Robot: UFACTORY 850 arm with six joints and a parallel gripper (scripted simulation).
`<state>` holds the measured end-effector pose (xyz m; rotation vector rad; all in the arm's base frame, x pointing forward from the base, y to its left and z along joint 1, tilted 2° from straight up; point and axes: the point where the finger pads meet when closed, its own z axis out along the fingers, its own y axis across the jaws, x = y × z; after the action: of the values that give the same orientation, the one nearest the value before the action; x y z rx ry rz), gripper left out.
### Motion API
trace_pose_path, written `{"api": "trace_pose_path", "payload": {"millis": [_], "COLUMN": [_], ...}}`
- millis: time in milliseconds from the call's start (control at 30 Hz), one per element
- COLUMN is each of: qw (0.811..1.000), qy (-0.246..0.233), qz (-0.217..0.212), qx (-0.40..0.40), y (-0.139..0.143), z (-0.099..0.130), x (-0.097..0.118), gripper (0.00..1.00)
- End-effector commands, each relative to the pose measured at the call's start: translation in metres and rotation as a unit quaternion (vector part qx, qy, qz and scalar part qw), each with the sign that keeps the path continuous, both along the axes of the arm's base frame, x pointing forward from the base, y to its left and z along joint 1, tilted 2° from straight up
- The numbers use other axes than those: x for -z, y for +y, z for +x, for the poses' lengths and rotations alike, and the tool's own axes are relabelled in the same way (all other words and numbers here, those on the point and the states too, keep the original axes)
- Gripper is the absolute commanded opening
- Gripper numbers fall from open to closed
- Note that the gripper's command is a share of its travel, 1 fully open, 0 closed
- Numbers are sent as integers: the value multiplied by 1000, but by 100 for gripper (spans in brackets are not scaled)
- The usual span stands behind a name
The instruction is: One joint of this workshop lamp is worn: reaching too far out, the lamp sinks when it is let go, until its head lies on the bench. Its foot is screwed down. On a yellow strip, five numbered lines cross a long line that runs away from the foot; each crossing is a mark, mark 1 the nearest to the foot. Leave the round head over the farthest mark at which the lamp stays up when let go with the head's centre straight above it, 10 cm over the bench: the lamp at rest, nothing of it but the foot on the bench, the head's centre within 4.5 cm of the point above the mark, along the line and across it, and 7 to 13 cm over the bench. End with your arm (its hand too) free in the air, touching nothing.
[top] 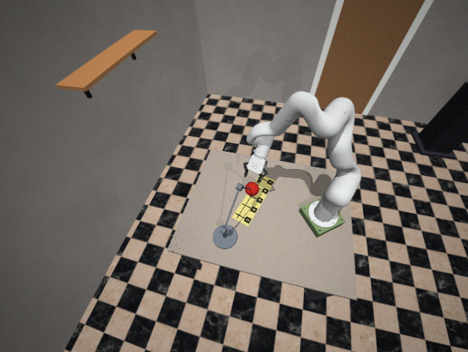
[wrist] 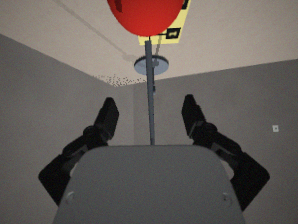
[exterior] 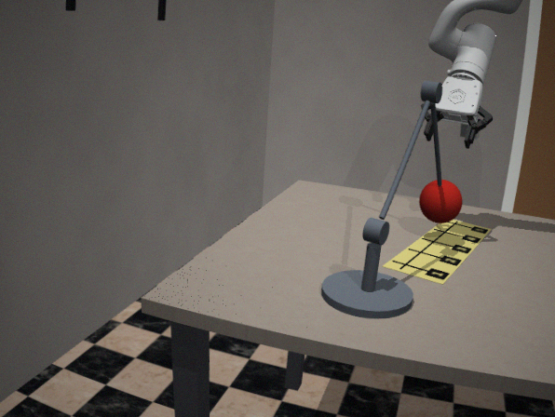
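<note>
Grey walls (top: pixel 98 157), checkered floor (top: pixel 235 314), orange wall shelf (top: pixel 106 60), brown door (top: pixel 365 51), beige table (exterior: pixel 261 261)

You see a glossy white arm (top: pixel 338 130) of rounded tube links, a white boxy wrist (exterior: pixel 460 95) bearing an embossed logo, and black fingers.

lamp head (exterior: pixel 440 201) over strip (exterior: pixel 419 265), pincer (exterior: pixel 456 127) above
</note>
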<state>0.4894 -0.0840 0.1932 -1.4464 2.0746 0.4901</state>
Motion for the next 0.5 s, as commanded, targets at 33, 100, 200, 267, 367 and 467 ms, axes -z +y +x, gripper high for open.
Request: {"api": "trace_pose_path", "payload": {"millis": [33,100,200,267,367,467], "qw": [1000,1000,1000,1000,1000,1000], "qy": [-1,-1,-1,-1,-1,-1], "qz": [0,0,-1,-1,-1,-1], "qx": [0,0,0,0,0,0], "y": [-13,-17,-24,-28,-28,-27], "z": [-4,-6,-9,-10,-10,-10], "x": [-18,-24,-32,-38,-37,-36], "gripper": [100,100,100,100,100,100]}}
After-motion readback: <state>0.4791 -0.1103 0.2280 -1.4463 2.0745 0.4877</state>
